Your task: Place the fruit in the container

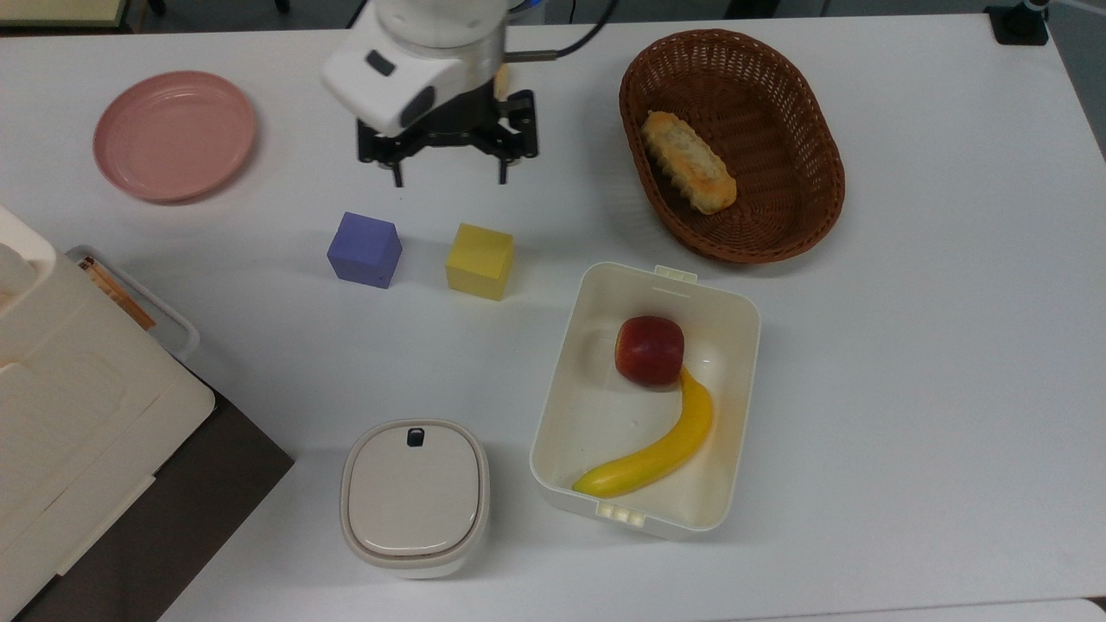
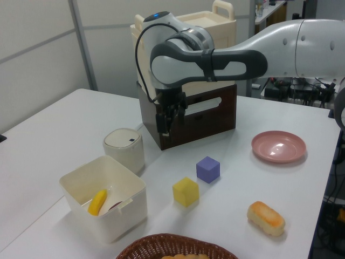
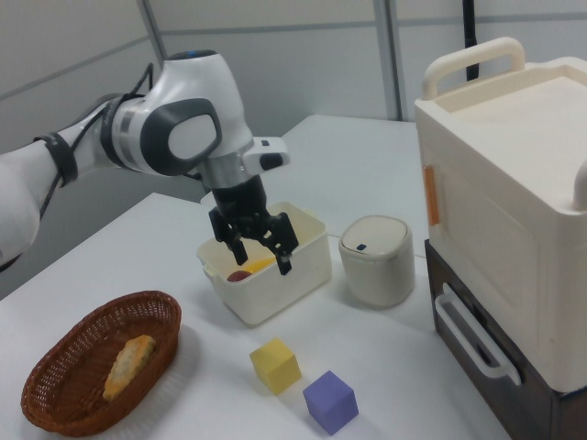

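Two fruits lie inside the container (image 1: 741,406): the apple (image 1: 649,350) and a banana (image 1: 665,445). In the top view the apple sits in the upper half of the tub, at about 12 o'clock from the tub's centre, touching the upper end of the banana, which curves down toward 7 o'clock. In the left view only a sliver of the apple (image 2: 115,205) shows above the container (image 2: 121,218) wall, beside the banana (image 2: 97,202).

The gripper (image 1: 449,177) holds nothing. Its fingers stand wide apart, tips pointing down, clear of every object. In the top view it hangs above the table (image 1: 907,345) well away from the tub, at about 10 o'clock from it, above and between the purple cube (image 1: 364,249) and the yellow cube (image 1: 479,260). In the right view the gripper (image 3: 260,258) overlaps the container (image 3: 275,284) only by line of sight.

Judged from this layout, the placing step is complete: the apple rests in the tub, released. The step in hand appears to be the retreat of the arm. No further grasp seems called for; the next move only requires a clear path away from the cubes and the wicker basket (image 1: 804,138), with no contact with the tub's rim.
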